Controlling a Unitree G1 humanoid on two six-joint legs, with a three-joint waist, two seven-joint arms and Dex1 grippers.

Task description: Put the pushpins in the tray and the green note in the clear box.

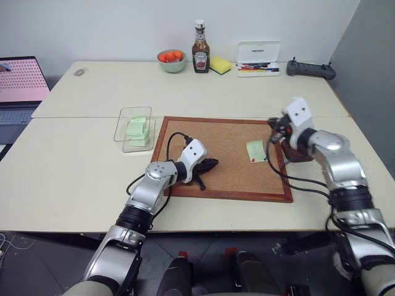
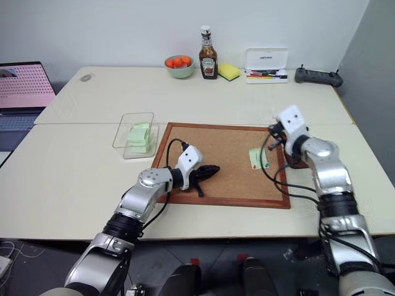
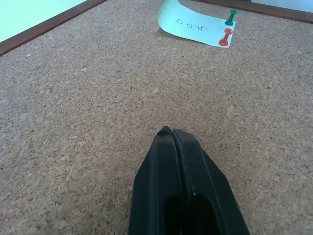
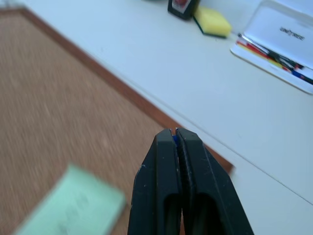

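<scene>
Green note point(image 3: 195, 23), pale, scribbled, curled, pinned by two pushpins point(image 3: 227, 29); left claw clenched empty, right claw clenched on a blue pushpin.

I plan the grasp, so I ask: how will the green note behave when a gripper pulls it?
The green note probably bends easily: one edge already curls off the cork board. It may tear if pulled, since a green pushpin and a red pushpin hold it.

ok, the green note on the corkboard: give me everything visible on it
The green note is a small pale green paper square with dark handwritten marks. It lies on the corkboard near that board's right edge. A green pushpin and a red pushpin stand in it along one edge; the opposite edge curls up off the cork. Neither pincer touches it: the shut right pincer hangs above it with a blue speck between its tips.
</scene>
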